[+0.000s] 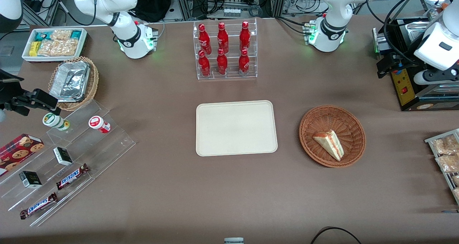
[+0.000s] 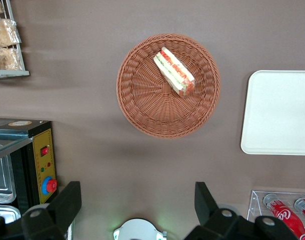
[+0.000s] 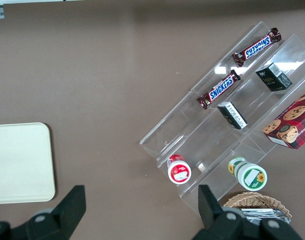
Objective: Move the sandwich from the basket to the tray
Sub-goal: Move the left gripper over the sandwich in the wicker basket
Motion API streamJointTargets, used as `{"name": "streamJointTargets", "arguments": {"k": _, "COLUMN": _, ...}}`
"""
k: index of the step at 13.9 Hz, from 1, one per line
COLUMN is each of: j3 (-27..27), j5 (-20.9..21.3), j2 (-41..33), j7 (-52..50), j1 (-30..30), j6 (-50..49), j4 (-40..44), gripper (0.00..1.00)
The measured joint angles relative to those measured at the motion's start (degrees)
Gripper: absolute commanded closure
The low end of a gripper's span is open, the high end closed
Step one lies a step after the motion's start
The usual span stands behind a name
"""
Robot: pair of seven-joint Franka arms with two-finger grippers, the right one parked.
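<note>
The gripper (image 2: 137,200) hangs high above the table with its fingers (image 2: 67,200) spread wide and nothing between them; the left wrist view shows this, and the front view shows the hand too, near its right edge. The sandwich (image 1: 330,143) lies on its side in the basket (image 1: 319,120), off the weave's centre and toward the rim. From the wrist its cut edge shows red and green layers; from the front mostly pale bread. The tray (image 1: 236,127) sits bare, apart from the basket, toward the parked arm's end. A rack of red bottles (image 1: 224,48) stands farther from the front camera than the tray.
</note>
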Motion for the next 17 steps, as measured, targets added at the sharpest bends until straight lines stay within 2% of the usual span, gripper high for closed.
{"name": "streamJointTargets", "arguments": {"k": 6, "j3": 0.0, "j5": 0.0, "j2": 0.2, "j7": 0.0, "j1": 0.0, "j6": -0.1, "j4": -0.3, "gripper": 0.00}}
{"name": "streamJointTargets", "arguments": {"k": 9, "j3": 0.0, "j5": -0.7, "j2": 2.7, "j7": 0.0, "j1": 0.0, "j6": 3.0, "j4": -1.9, "gripper": 0.00}}
{"name": "streamJointTargets", "arguments": {"k": 13, "j3": 0.0, "j5": -1.2, "j2": 6.9, "j7": -0.5, "j1": 0.0, "j6": 14.9, "j4": -8.8, "gripper": 0.00}}
{"name": "streamJointTargets", "arguments": {"k": 17, "j3": -0.9, "j5": -1.3, "j2": 7.4, "j7": -6.7, "j1": -0.2, "j6": 32.6, "j4": -21.9, "gripper": 0.00}}
